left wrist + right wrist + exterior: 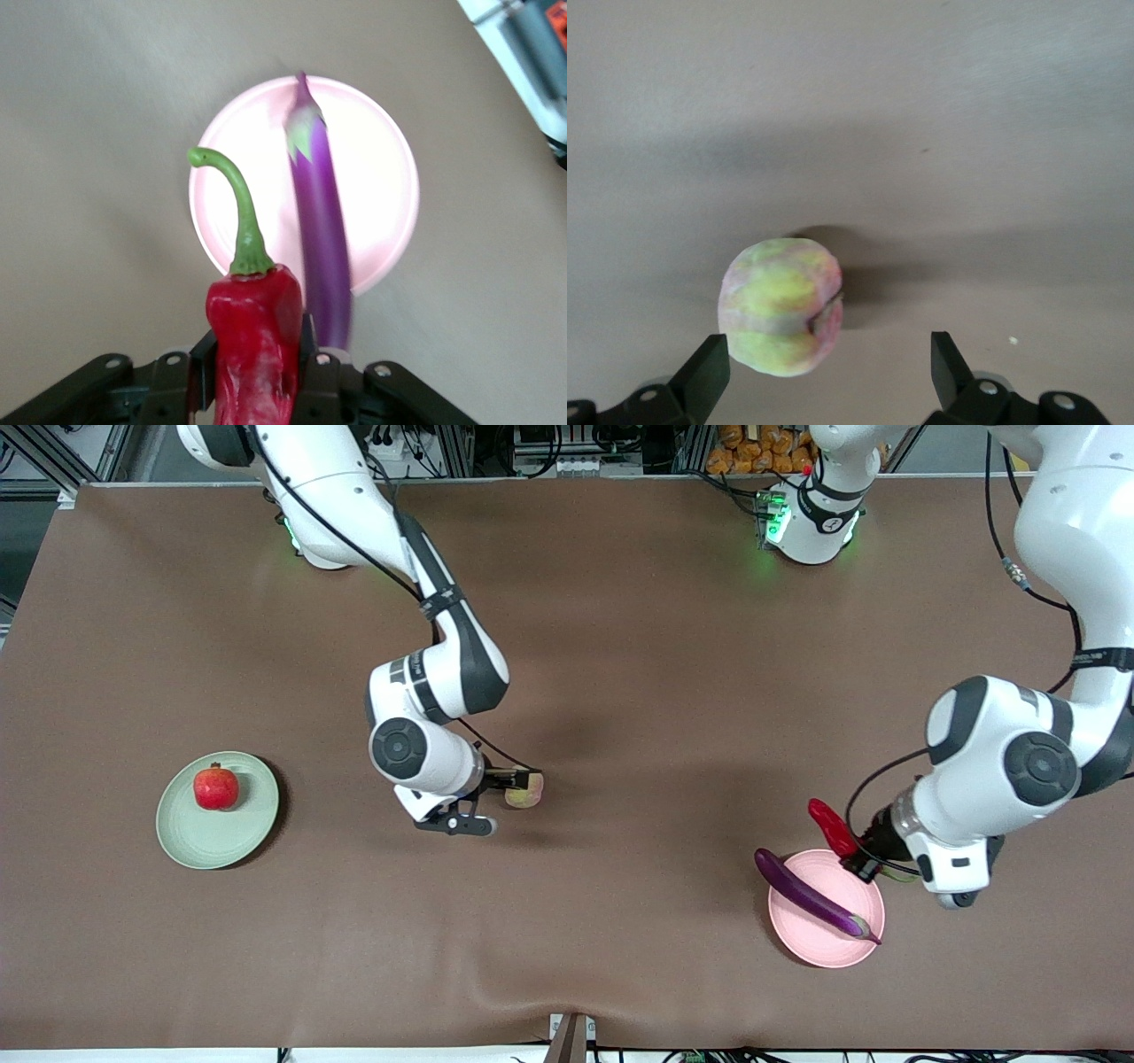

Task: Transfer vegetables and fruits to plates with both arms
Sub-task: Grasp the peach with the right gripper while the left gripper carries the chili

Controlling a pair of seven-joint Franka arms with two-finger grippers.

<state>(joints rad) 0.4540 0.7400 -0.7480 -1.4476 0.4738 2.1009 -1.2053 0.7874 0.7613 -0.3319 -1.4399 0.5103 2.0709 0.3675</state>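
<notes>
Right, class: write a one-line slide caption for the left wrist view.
Left gripper shut on the red chili pepper, held above the pink plate where the purple eggplant already lies.

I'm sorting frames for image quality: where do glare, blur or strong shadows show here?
Left wrist view: the pink plate is blown out to near white, and the eggplant looks smeared. Right wrist view: the peach casts a dark shadow onto the table. Front view: evenly lit, with a soft shadow beside the green plate.
</notes>
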